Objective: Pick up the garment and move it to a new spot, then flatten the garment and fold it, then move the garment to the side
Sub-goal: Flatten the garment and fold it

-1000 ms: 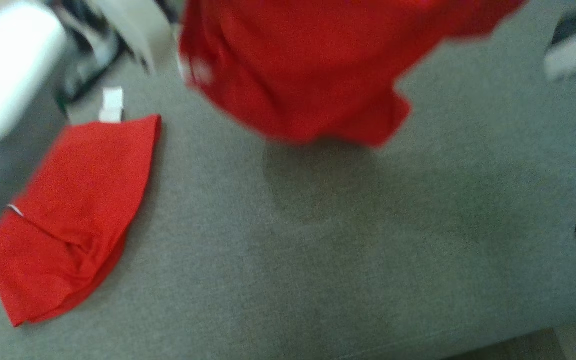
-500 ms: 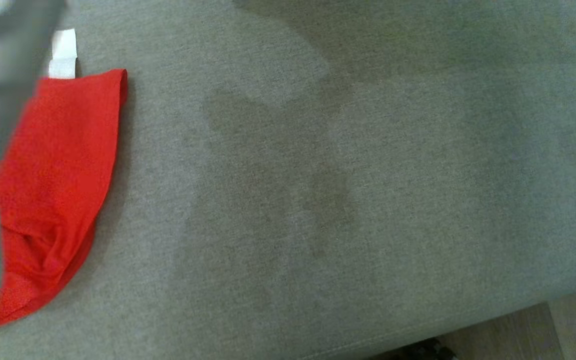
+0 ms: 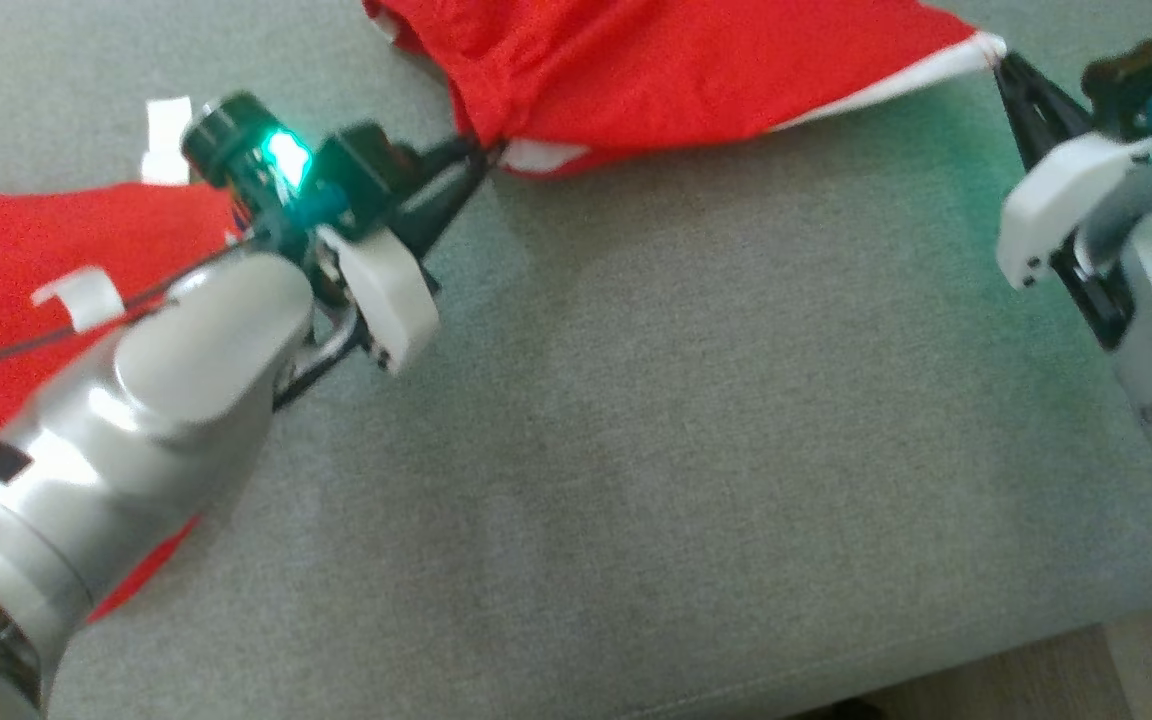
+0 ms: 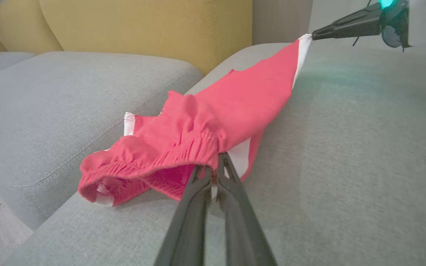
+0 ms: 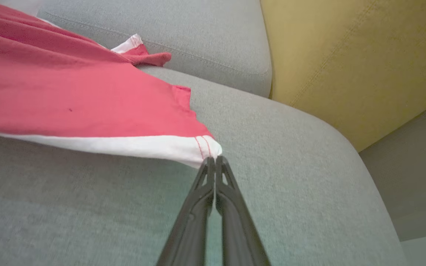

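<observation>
A red garment (image 3: 676, 70) with white trim, shorts by the look of the elastic waistband, is stretched across the far part of the grey cushion (image 3: 686, 450). My left gripper (image 3: 484, 152) is shut on its gathered waistband (image 4: 183, 151). My right gripper (image 3: 998, 58) is shut on the white-edged corner (image 5: 207, 147) at the garment's other end. The cloth (image 5: 68, 99) hangs taut between the two, low over the cushion. In the left wrist view my right gripper (image 4: 313, 36) pinches the far corner.
A second red cloth (image 3: 46, 260) with white tags lies at the cushion's left, partly under my left forearm (image 3: 136, 400). Yellow back cushions (image 4: 142, 26) stand behind. The cushion's front edge (image 3: 836, 690) and the floor lie at the bottom right.
The head camera has hardly moved. Both grippers have come into view, holding the garment stretched between them; a second ago it hung blurred at the top.
</observation>
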Robot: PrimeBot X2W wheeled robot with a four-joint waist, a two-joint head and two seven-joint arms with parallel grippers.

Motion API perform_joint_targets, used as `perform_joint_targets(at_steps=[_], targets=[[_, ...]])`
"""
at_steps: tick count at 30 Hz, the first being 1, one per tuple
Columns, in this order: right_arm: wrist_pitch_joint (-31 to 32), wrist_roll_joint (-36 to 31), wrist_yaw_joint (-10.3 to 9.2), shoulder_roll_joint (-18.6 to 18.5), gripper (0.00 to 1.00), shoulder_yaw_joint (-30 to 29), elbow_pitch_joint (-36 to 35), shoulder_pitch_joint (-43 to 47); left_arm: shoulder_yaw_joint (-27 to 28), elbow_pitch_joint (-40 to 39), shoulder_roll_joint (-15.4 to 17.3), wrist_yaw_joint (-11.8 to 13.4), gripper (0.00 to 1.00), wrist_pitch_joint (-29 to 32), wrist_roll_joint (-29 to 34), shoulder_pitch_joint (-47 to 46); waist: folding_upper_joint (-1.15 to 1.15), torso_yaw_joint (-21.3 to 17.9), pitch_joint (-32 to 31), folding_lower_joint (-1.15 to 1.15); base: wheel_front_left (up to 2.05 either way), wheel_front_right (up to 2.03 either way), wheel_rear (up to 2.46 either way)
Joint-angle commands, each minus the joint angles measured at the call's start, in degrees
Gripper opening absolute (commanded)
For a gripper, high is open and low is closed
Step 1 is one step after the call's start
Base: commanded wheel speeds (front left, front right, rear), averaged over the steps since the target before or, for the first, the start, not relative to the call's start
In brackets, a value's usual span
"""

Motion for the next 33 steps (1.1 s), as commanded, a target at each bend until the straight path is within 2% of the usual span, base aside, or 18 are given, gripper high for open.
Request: perform_joint_targets(at_steps=[1, 2, 7, 16, 24, 29, 33], targets=[[0.8, 2.5, -0.04, -2.4, 0.00, 2.3, -2.0, 1.2, 1.6, -2.0, 1.6, 0.1, 0.00, -0.1, 0.6, -1.2, 0.00, 0.2, -1.6, 0.01, 0.00, 0.00, 0.00], [2.6, 5.8, -0.04, -4.7, 0.00, 5.7, -3.1, 2.9, 1.3, -2.9, 1.7, 0.1, 0.00, -0.2, 1.6, 1.0, 0.00, 0.3, -3.0, 0.01, 0.00, 0.00, 0.00], [7.9, 13.5, -0.04, -9.8, 0.00, 11.9, -7.3, 6.6, 1.1, -5.1, 0.9, 1.3, 0.00, -0.4, 3.5, 5.5, 0.00, 0.2, -6.2, 0.01, 0.00, 0.00, 0.00], [14.2, 23.5, -0.04, -18.4, 0.00, 16.2, -16.0, 13.4, 0.9, -10.3, -0.7, 5.0, 0.00, -0.2, 3.8, 13.5, 0.00, -0.7, -12.5, 0.01, 0.00, 0.00, 0.00], [17.5, 28.5, -0.04, -26.1, 0.00, 13.4, -24.6, 21.5, 0.9, -18.4, -1.4, 9.3, 0.00, 1.1, 3.1, 20.2, 0.00, -0.7, -15.5, 0.01, 0.00, 0.00, 0.00], [16.7, 28.1, -0.04, -27.6, 0.00, 9.3, -28.2, 23.8, 1.1, -21.9, -1.0, 11.1, 0.00, 1.9, 2.8, 21.0, 0.00, -0.2, -14.5, 0.01, 0.00, 0.00, 0.00], [15.6, 25.3, -0.04, -26.4, 0.00, 4.7, -30.5, 23.6, 2.4, -23.0, -0.5, 12.3, 0.00, 2.3, 2.5, 19.8, 0.00, 0.8, -12.5, 0.01, 0.00, 0.00, 0.00]])
